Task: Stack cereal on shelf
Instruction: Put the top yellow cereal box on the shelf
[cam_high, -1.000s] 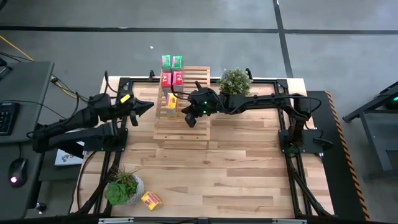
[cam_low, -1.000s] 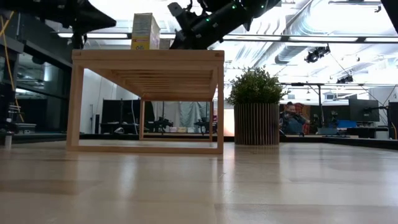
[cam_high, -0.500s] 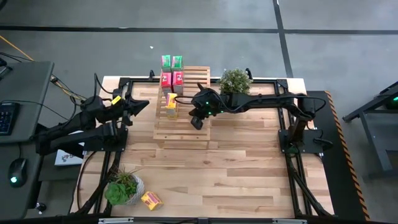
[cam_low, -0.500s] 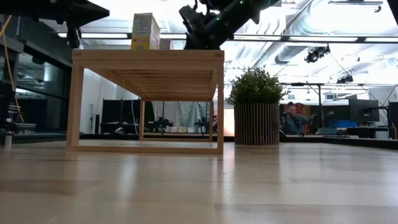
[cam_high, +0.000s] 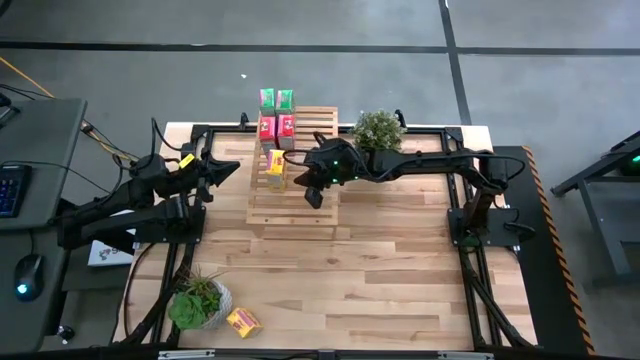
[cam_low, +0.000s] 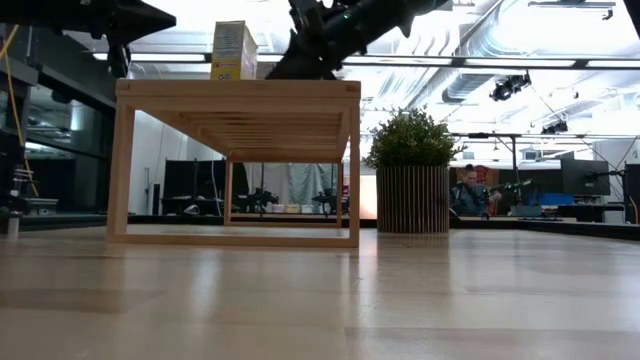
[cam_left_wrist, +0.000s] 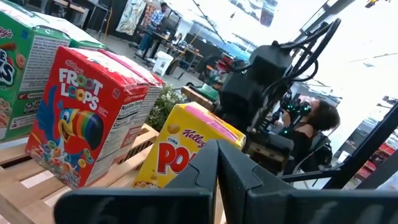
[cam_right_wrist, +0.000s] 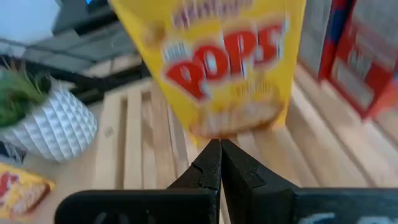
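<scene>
The light-wood slatted shelf (cam_high: 293, 190) stands on the table's far middle. On its far-left part stand two green cereal boxes (cam_high: 276, 98), two red ones (cam_high: 276, 126) and one yellow box (cam_high: 275, 168), all upright on their bases. The second yellow box (cam_high: 242, 321) lies flat on the table near its near-left corner. My right gripper (cam_high: 311, 197) is shut over the shelf, just right of the yellow box (cam_right_wrist: 224, 62). My left gripper (cam_high: 236, 166) is shut in the air left of the shelf, pointing at the red box (cam_left_wrist: 81, 118) and the yellow box (cam_left_wrist: 180, 155).
A potted plant in a slatted pot (cam_high: 378, 130) stands right of the shelf's far end. Another plant in a white pot (cam_high: 198, 300) sits near the near-left corner, beside the loose yellow box. A black frame (cam_high: 470, 215) runs around the table. People sit in the room beyond (cam_low: 468, 190).
My left gripper has drawn back a little toward the table's left and risen, then kept still. My right gripper has shifted slightly over the shelf and risen a little beside the yellow box. The boxes have not moved.
</scene>
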